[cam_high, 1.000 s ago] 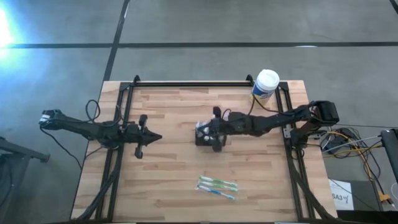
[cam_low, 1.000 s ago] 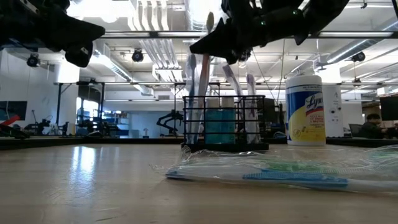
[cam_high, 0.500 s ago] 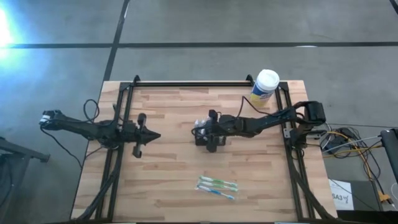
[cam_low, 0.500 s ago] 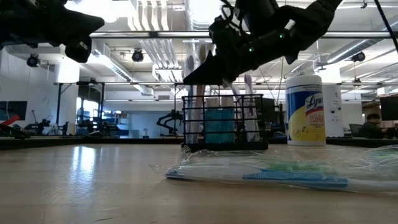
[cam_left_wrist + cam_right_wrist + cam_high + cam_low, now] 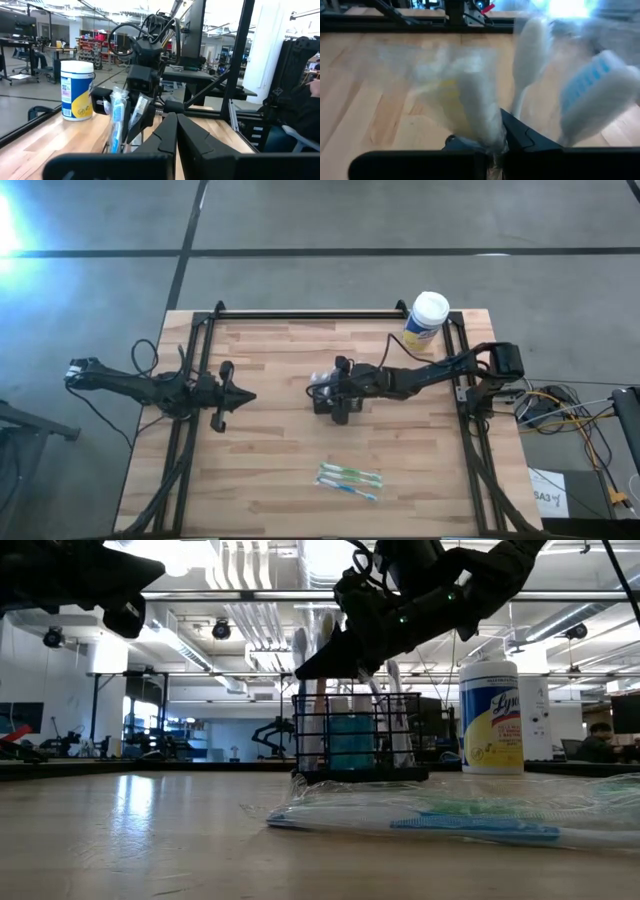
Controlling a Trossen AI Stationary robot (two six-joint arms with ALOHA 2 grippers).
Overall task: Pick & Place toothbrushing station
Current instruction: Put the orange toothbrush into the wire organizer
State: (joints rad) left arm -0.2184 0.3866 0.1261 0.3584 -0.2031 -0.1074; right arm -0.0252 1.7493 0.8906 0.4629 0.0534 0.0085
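The right claw (image 5: 312,668) hangs with its fingers together among the toothbrush heads at the top of the toothbrushing station (image 5: 358,736). Below the claw, nearer the camera, a clear packet of toothbrushes (image 5: 450,812) lies on the counter (image 5: 130,840). A yellow wipes canister (image 5: 491,716) stands beside the station, on the arm's side of the claw.

A robotics lab in an open industrial hall: polished concrete floor (image 5: 330,220) around the bench, exposed ceiling ducts (image 5: 240,615) and strip lights at twelve o'clock, more robot rigs (image 5: 275,735) and monitor-laden desks (image 5: 15,37) off beyond.
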